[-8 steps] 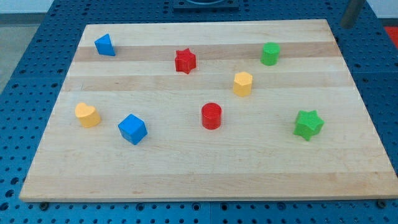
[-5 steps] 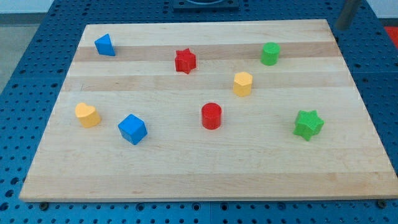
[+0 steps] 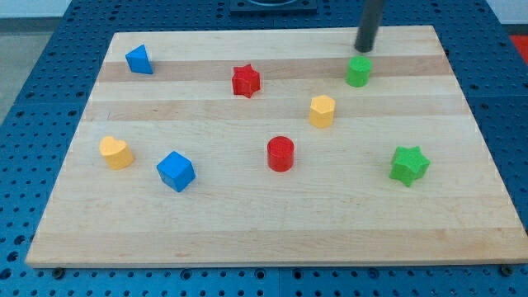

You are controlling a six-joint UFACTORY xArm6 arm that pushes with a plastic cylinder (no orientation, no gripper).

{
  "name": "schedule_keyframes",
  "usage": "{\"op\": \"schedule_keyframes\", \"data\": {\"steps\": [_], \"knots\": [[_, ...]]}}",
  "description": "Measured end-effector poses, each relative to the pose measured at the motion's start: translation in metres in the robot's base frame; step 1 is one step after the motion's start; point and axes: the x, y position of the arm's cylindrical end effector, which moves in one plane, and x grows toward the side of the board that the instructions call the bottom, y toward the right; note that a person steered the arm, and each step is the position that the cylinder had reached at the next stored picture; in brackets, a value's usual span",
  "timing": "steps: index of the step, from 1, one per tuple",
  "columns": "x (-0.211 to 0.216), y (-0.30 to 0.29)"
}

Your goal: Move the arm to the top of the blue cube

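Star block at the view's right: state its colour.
Green: the green star shows plainly in the camera view.

Pale wooden board (image 3: 247,231) on blue pegboard (image 3: 33,99), carrying blue cube (image 3: 176,171), blue triangular block (image 3: 139,59), red star (image 3: 245,81), red cylinder (image 3: 280,153), green cylinder (image 3: 358,72), green star (image 3: 408,164), two yellow blocks (image 3: 322,110) (image 3: 115,153).

Pale wooden board (image 3: 272,223) with lengthwise grain bands, resting on a blue perforated base plate (image 3: 37,107) dotted with evenly spaced holes. Blue plate visible on the view's left, right and bottom edges. Strip of light grey floor (image 3: 21,16) at the top corners. Dark fixture (image 3: 272,7) at top centre. Even, soft overhead lighting, faint shadows.
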Motion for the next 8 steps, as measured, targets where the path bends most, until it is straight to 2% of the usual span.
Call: {"op": "schedule_keyframes", "data": {"steps": [2,4,5,6,7,8], "knots": [[-0.004,-0.059],[0.016,-0.251],[0.03,-0.306],[0.033,-0.311],[0.125,-0.296],[0.126,-0.296]]}}
